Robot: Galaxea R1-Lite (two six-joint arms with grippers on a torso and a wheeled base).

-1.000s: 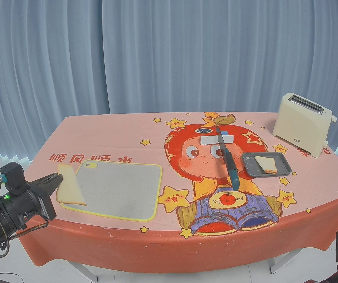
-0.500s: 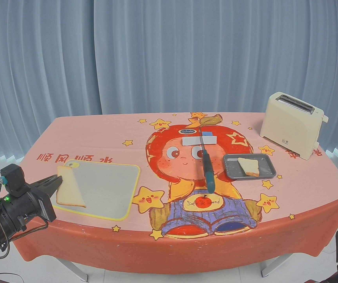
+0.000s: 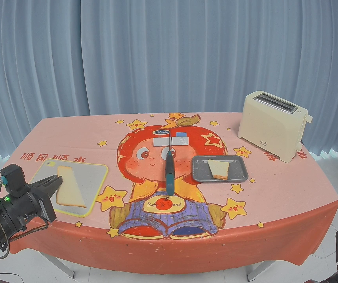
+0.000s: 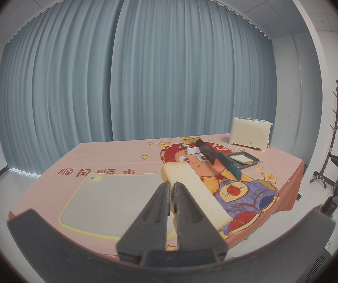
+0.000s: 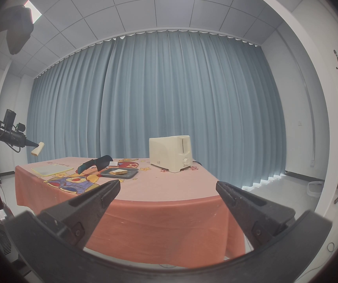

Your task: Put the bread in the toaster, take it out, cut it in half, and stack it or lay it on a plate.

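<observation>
We see our left tool clamped on one edge of the bread slice, its fingers pressed nearly together around it. The slice is held in the air off the counter, at its left end; from the head view it overlaps the middle of the cutting board. Our right tool hangs low, off the counter's right side, with its fingers spread wide on nothing. The knife lies mid-counter, just beside the grey tray, which carries another piece of bread. The toaster stands at the far right
</observation>
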